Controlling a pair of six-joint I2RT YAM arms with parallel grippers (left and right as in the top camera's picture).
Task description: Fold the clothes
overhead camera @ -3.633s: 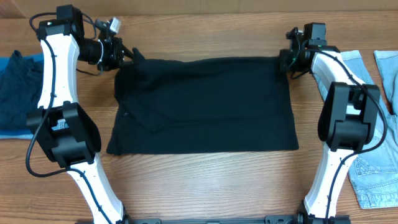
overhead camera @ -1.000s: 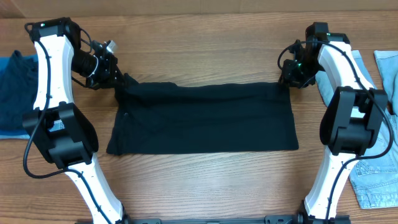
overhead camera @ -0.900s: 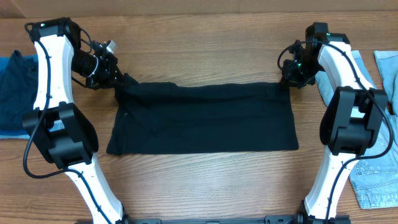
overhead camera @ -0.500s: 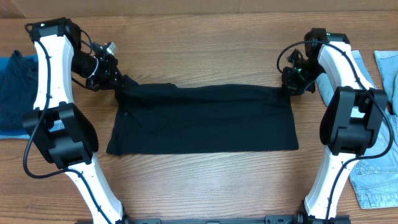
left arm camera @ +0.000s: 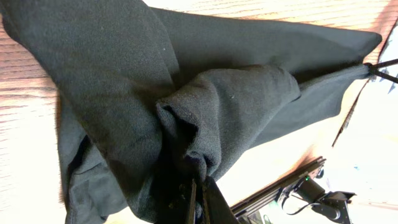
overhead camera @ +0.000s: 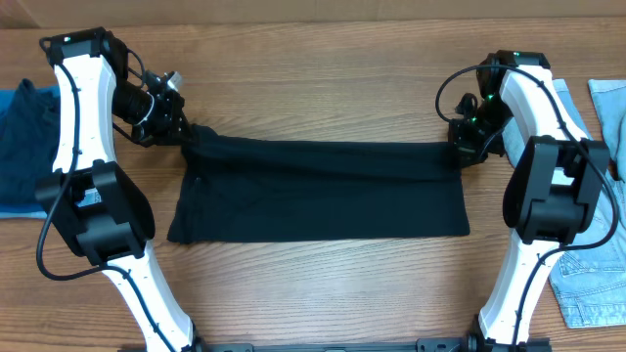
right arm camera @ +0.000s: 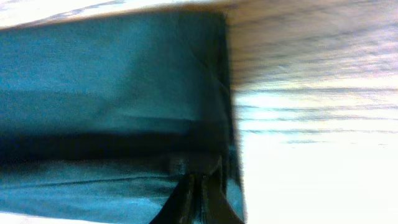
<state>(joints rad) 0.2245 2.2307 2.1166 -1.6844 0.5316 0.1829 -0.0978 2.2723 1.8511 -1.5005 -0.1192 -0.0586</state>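
The clothes (overhead camera: 323, 191), a plain black garment, lie spread across the middle of the wooden table, with the far edge lifted and drawn tight between both arms. My left gripper (overhead camera: 182, 134) is shut on the far left corner. In the left wrist view the black fabric (left arm camera: 124, 74) bunches into the closed jaws of the left gripper (left arm camera: 198, 196). My right gripper (overhead camera: 460, 152) is shut on the far right corner. The right wrist view shows that corner of the cloth (right arm camera: 112, 74) pinched in the right gripper (right arm camera: 198, 186), looking teal and blurred.
A dark navy garment (overhead camera: 20, 127) lies at the table's left edge. Denim pieces (overhead camera: 587, 264) lie at the right, beside and behind the right arm. Bare wood (overhead camera: 323, 59) runs along the far side and the front.
Both grippers have moved toward the front of the table with the far edge in their grip. That edge now sits lower and straighter, and the visible black area is narrower.
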